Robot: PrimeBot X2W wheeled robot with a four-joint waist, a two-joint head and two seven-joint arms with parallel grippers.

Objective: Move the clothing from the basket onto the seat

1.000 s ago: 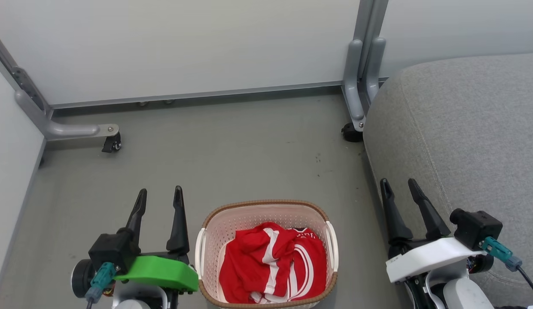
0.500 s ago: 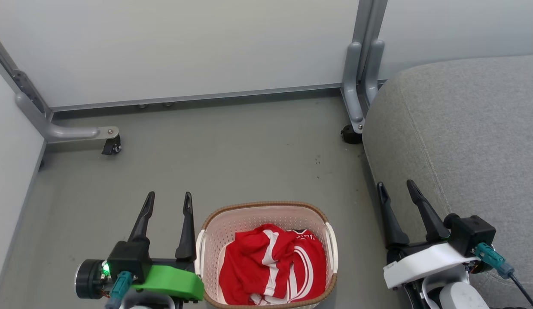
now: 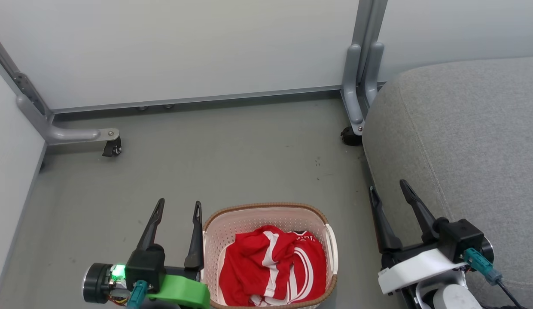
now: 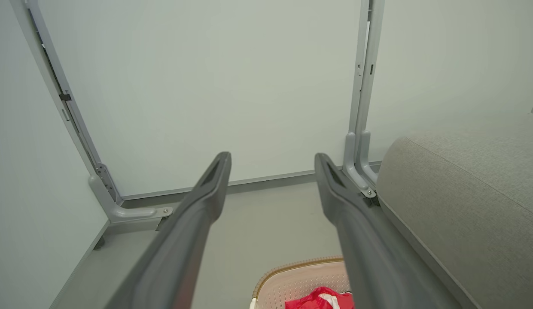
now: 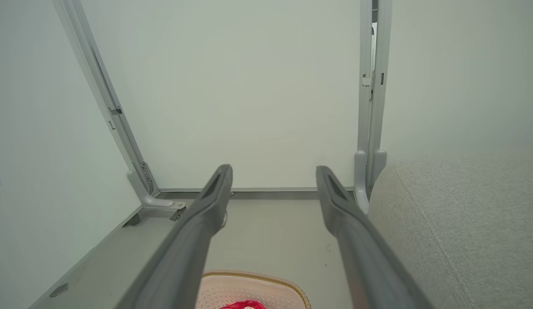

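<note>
Basket (image 3: 245,223) w/ red clothing (image 3: 270,266) inside; L fingers (image 3: 153,223) + R fingers (image 3: 381,223) both apart.

Basket (image 3: 266,206) near rim cut by bottom edge; clothing (image 3: 266,266) lettering too small, perhaps folded under; seat (image 3: 464,128) runs off right.

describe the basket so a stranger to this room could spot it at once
Find the large grey seat at the right, then look left across the grey floor. The basket stands there, apart from the seat. It is cream and perforated with a brown woven-look rim, and holds red and white clothing.
</note>
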